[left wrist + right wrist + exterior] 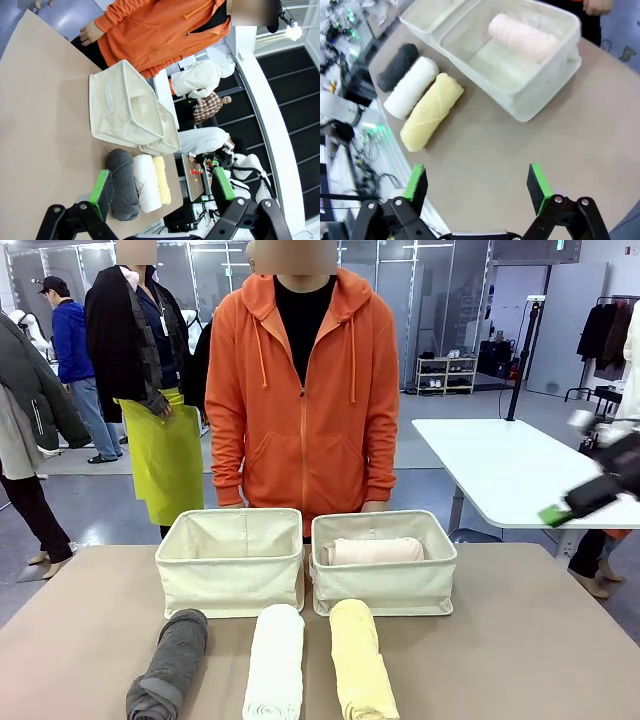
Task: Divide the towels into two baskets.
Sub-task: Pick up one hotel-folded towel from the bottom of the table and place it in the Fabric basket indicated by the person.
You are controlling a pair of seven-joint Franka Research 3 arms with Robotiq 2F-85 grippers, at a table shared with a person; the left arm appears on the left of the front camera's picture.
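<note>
Left claw (162,192) wide open, holding nothing. Right claw (477,182) same, over worktop (520,640), blurred at right edge of front view. Bottom centre of front view: dark grey towel (168,665), white towel (274,660), yellow towel (361,665) in row on worktop. Behind them left basket (230,575) and right basket (385,588) side by side. Pink towel (375,551) lies in right basket. Person (300,390) in orange hoodie at far edge.

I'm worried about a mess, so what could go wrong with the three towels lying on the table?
The white towel and yellow towel lie close together, so a grasp might drag both. All three sit near the front edge of the table; a nudge could push one off.
</note>
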